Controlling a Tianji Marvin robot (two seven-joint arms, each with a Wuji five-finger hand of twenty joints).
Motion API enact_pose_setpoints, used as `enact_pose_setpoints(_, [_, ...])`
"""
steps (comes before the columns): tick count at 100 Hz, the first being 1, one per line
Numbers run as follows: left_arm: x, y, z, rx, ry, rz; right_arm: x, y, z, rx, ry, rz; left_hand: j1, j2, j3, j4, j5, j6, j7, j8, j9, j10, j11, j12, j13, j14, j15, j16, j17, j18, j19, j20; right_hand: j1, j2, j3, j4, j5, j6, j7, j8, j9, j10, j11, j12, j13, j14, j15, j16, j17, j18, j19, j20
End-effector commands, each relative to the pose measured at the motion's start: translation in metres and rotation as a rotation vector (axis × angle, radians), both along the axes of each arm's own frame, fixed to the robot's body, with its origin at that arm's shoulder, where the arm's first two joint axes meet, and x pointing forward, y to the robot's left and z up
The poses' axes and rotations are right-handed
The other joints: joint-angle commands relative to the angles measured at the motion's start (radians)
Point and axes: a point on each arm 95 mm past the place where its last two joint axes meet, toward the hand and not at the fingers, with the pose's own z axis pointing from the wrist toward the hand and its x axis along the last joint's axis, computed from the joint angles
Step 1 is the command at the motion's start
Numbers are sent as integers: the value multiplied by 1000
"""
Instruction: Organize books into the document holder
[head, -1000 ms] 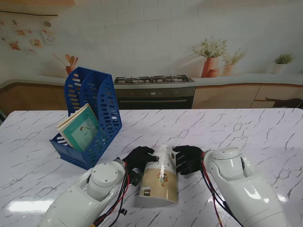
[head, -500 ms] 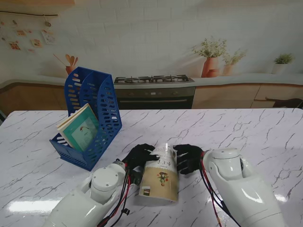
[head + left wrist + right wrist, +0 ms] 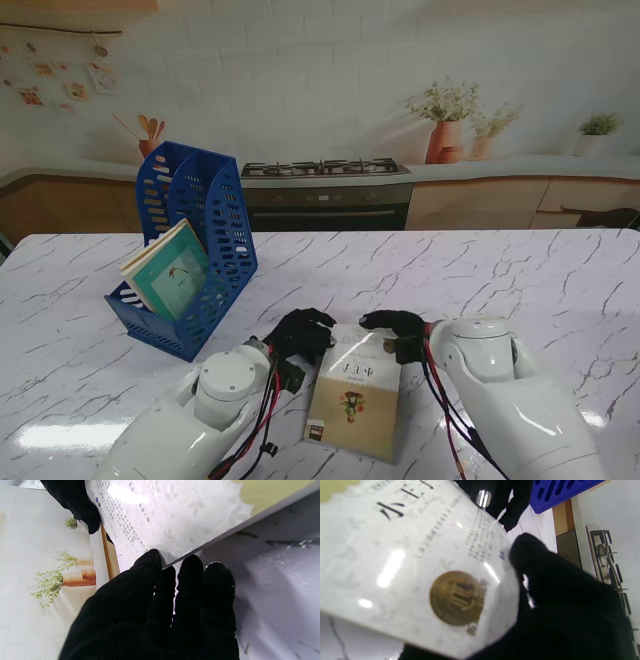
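Observation:
A book (image 3: 355,395) with a white and tan cover lies nearly flat on the marble table close to me, cover up, its far end slightly raised. My left hand (image 3: 300,335) grips its far left corner. In the left wrist view the thumb sits on the cover (image 3: 162,517) and the fingers (image 3: 190,567) under the edge. My right hand (image 3: 395,328) holds the far right corner, its black glove (image 3: 565,600) against the cover (image 3: 407,555). The blue document holder (image 3: 215,215) stands at the left, farther from me, with a teal book (image 3: 172,275) leaning inside it.
The marble table top (image 3: 520,290) stretches to the right and behind the book. The backdrop behind the table's far edge shows a stove (image 3: 325,170) and potted plants (image 3: 447,125). Both white forearms lie along the near edge.
The book stood bowed and upright between my hands; now it has tipped down and lies almost flat, cover up. Both hands stay at its far corners.

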Motion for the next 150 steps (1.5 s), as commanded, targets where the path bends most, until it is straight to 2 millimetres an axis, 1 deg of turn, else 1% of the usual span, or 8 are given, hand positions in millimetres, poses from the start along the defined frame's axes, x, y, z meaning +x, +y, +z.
enact_pose_setpoints(1, [-5,-7,-4,-22,-1,-12,-3,6,0,14,3,27,63,14,33,42,16,-37,13,1,34,-80,36,17,36,3,27,-8,7,-29,19,12,112,-24,114,-18,58,-26,48,-25,52,1,-7,8,134,-70,98,27,95,-113,80,18])
enact_pose_setpoints(20, [-4,-9,-3,-27,-16,0,-1,3,-2,-31,-19,110,63,13,35,41,18,-35,14,0,35,-78,36,17,39,2,28,-13,14,-35,14,6,188,-45,312,-26,129,4,38,100,87,25,-21,-4,198,-38,137,51,268,-188,177,-5])
enact_pose_setpoints(47, [-3,-11,4,-32,-72,11,2,1,-2,-74,-126,167,51,14,19,42,26,-44,18,-6,47,-64,-1,-40,39,3,24,-40,9,-35,24,3,234,-12,474,-100,209,-93,209,371,100,-31,113,202,241,-152,366,207,406,-235,230,80])
enact_pose_setpoints(57, [-1,-10,9,-34,-99,2,3,-1,2,-76,-173,192,16,0,1,48,26,-44,5,-15,40,-50,-46,-82,29,0,31,-58,-14,-17,39,14,252,7,469,-107,227,-107,246,385,96,-38,141,244,240,-171,401,230,416,-239,228,115])
enact_pose_setpoints(66, [1,-7,14,-37,-130,-39,4,-1,6,-59,-212,216,-191,62,89,81,24,-54,-52,-28,-149,-18,105,-370,-58,28,-10,-183,-105,39,4,78,258,12,465,-108,234,-115,254,387,96,-41,148,253,241,-178,410,235,421,-238,224,126])
enact_pose_setpoints(82, [5,1,26,-43,-167,-100,5,-2,9,-59,-259,272,-303,98,-30,90,-8,-106,-143,-68,-349,-4,-41,-509,-305,123,-255,-330,-417,179,-160,165,259,12,463,-107,238,-118,255,386,99,-43,149,257,243,-181,413,239,423,-236,215,140])
enact_pose_setpoints(98, [15,10,39,-19,-209,-203,7,-3,10,-59,-296,315,-355,123,-153,95,-48,-152,-219,-75,-468,-38,-140,-553,-509,144,-468,-462,-648,248,-403,91,261,16,458,-106,241,-126,257,387,98,-46,149,260,241,-178,419,244,424,-239,210,151])
enact_pose_setpoints(150, [52,2,47,126,-200,-595,14,-3,20,-47,-370,390,-442,84,-166,86,-73,-64,-311,-61,-555,20,-209,-551,-590,133,-551,-509,-720,195,-580,-19,262,27,447,-102,253,-137,251,391,101,-54,149,269,239,-180,426,254,420,-240,203,169])
